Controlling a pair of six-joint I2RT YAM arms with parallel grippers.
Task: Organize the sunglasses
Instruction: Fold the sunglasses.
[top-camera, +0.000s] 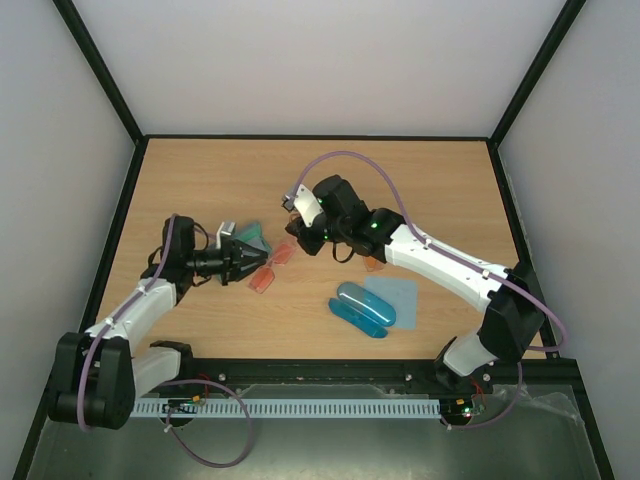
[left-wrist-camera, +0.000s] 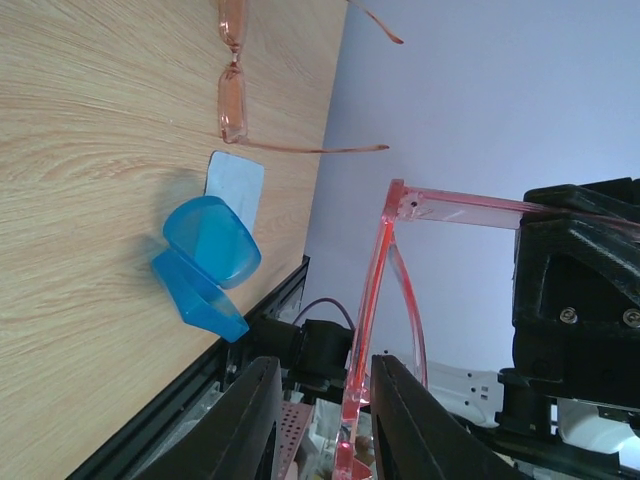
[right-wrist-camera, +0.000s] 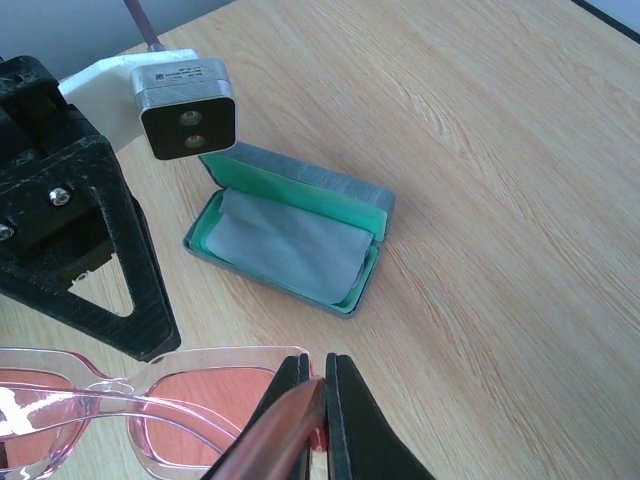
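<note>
Farthest left, the left gripper (top-camera: 246, 261) sat just left of the green case (top-camera: 252, 236). Its fingers straddled the front of the red pair (top-camera: 265, 278); pinching or not, could not tell. The red pair was held up just in front of the case, not in it. Just right of the case, the right gripper (right-wrist-camera: 318, 388) was clamped on one temple. The orange pair (left-wrist-camera: 233, 95) lay well right of the case.

Risk: two arms on one thin frame. Mismatched travel could strain the hinge, or the temple could slip free.

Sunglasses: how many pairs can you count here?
2. The red-pink pair is gripped by the right tool, reaching into the left tool; the orange pair lies on the table. None seems hidden.
</note>
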